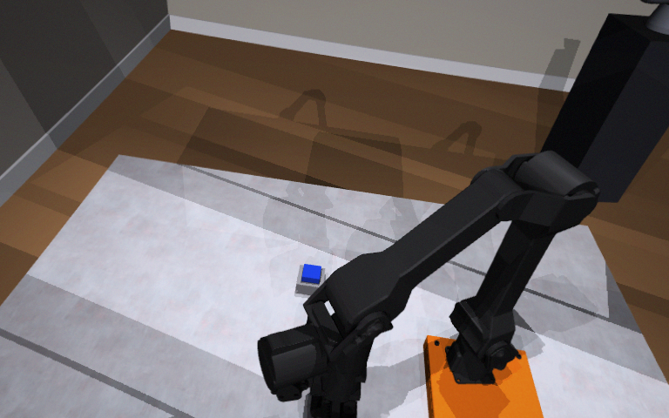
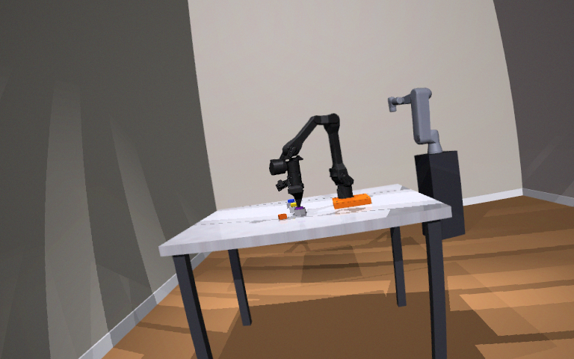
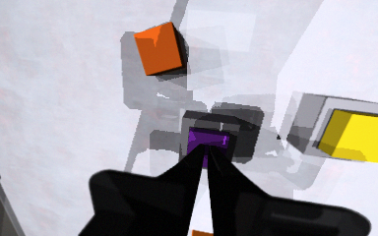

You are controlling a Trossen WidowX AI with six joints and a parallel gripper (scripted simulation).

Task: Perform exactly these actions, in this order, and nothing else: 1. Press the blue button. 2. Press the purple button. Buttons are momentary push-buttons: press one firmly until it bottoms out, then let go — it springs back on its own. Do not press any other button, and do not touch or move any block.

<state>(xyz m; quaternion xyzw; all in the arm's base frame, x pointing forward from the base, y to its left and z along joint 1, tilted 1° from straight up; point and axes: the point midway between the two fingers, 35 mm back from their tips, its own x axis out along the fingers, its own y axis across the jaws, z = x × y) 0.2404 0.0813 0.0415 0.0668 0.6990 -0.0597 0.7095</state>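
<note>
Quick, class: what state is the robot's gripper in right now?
Gripper: shut, holding nothing, tips on the purple button.

The arm (image 1: 419,246) was matte black, with thick angular links, round joint housings, an orange base plate (image 1: 481,394) apparently dotted with bolts.

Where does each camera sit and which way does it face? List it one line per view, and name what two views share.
Top: high above the table, looking down at the small blue square button; the arm's dark links and orange base plate show.
Exterior: across the room, facing the white table; the whole arm shows.
Wrist: on the arm, looking down past the shut end effector onto the purple square button, with the orange cube and yellow button nearby.
Shared: wrist and exterior both show the purple button under the fingertips.
</note>
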